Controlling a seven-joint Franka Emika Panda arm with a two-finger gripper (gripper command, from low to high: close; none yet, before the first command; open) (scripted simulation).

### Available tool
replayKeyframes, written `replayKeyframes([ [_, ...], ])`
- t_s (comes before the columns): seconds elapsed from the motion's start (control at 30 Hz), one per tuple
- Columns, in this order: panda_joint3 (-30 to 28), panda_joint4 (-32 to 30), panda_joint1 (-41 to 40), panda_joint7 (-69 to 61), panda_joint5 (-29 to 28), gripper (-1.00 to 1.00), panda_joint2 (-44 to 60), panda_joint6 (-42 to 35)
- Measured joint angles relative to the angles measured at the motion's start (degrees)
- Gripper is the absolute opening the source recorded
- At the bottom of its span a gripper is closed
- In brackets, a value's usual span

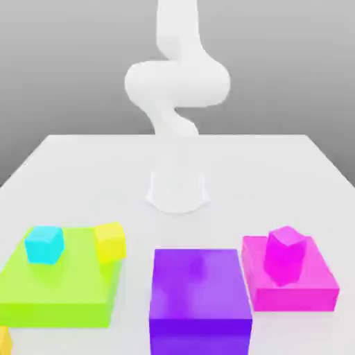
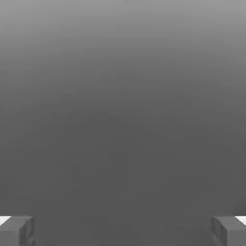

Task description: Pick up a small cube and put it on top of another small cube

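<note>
A sliver of the small amber cube (image 1: 3, 340) shows at the exterior view's bottom left corner, cut by the frame edge, on the white table (image 1: 83, 173). Other small cubes: a cyan one (image 1: 44, 244) on a lime slab (image 1: 55, 291), a lemon-yellow one (image 1: 109, 241) at that slab's far right edge, and a magenta one (image 1: 286, 254) on a pink slab (image 1: 312, 284). In the hand view my gripper (image 2: 123, 231) is open, its grey fingertips (image 2: 17, 230) far apart with nothing between them, facing plain grey background.
A large purple block (image 1: 197, 295) stands at the front between the lime and pink slabs. The white arm (image 1: 177, 83) rises from its base (image 1: 178, 191) at mid-table and curls upward past the frame's top.
</note>
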Motion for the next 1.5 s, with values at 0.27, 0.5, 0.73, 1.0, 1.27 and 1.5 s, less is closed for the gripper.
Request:
replayKeyframes([
  [0.27, -10.0, 2.9, 3.6, -13.0, 5.5, 0.0, 16.7, 2.4],
  [0.5, -16.4, 5.4, 4.0, -25.7, 12.5, 0.0, 31.4, 4.2],
  [0.73, -18.4, 7.9, -0.2, -37.9, 18.7, 0.0, 46.0, 6.1],
  [1.0, -19.0, 10.4, -5.5, -48.3, 20.5, 0.0, 61.2, 9.5],
  [1.27, -16.9, 13.4, -11.2, -55.3, 21.6, 0.0, 75.9, 16.8],
  [1.5, -15.7, 14.0, -12.3, -56.2, 22.7, -1.0, 78.3, 18.4],
])
